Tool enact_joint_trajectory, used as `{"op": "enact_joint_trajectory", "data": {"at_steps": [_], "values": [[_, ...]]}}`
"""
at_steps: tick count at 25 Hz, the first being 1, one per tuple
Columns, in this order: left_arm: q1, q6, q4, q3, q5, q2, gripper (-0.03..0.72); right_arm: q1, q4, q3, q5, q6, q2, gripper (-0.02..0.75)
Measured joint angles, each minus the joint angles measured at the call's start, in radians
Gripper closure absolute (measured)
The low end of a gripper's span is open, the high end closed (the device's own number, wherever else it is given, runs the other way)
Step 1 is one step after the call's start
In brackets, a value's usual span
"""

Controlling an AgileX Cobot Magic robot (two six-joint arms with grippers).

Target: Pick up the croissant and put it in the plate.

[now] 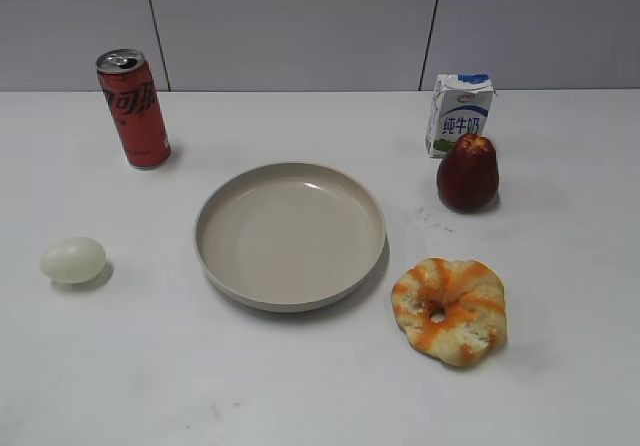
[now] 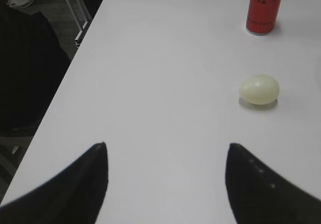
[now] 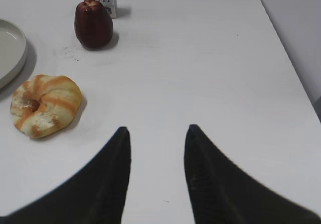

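The croissant (image 1: 450,309), a cream ring with orange-brown stripes, lies on the white table right of the plate (image 1: 215,256). It also shows at the left of the right wrist view (image 3: 45,105), with the plate's rim (image 3: 19,53) at the far left edge. The plate is round, beige-grey and empty. My right gripper (image 3: 157,129) is open and empty above bare table, to the right of the croissant and apart from it. My left gripper (image 2: 167,146) is open and empty over bare table. Neither gripper shows in the exterior view.
A red soda can (image 1: 134,108) stands at the back left, also in the left wrist view (image 2: 264,7). A pale egg (image 1: 73,260) lies at the left, ahead of my left gripper (image 2: 259,89). A milk carton (image 1: 459,113) and a dark red fruit (image 1: 467,173) stand at the back right.
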Motion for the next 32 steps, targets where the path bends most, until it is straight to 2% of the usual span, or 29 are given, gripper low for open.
{"op": "enact_joint_trajectory", "data": {"at_steps": [17,20,23,24,28,32], "values": [[0.000,0.000,0.000,0.000,0.000,0.000,0.136,0.000,0.021,0.000,0.000,0.000,0.000,0.459],[0.000,0.000,0.000,0.000,0.000,0.000,0.136,0.000,0.025,0.000,0.000,0.000,0.005,0.380],[0.000,0.000,0.000,0.000,0.000,0.000,0.136,0.000,0.025,-0.001,-0.004,0.000,0.052,0.160],[0.000,0.000,0.000,0.000,0.000,0.000,0.136,0.000,0.025,-0.003,-0.010,0.000,0.080,0.127],[0.000,0.000,0.000,0.000,0.000,0.000,0.136,0.000,0.034,-0.019,-0.047,0.000,0.228,0.120],[0.000,0.000,0.000,0.000,0.000,0.000,0.136,0.001,0.116,-0.046,-0.108,-0.020,0.442,0.138]]}}
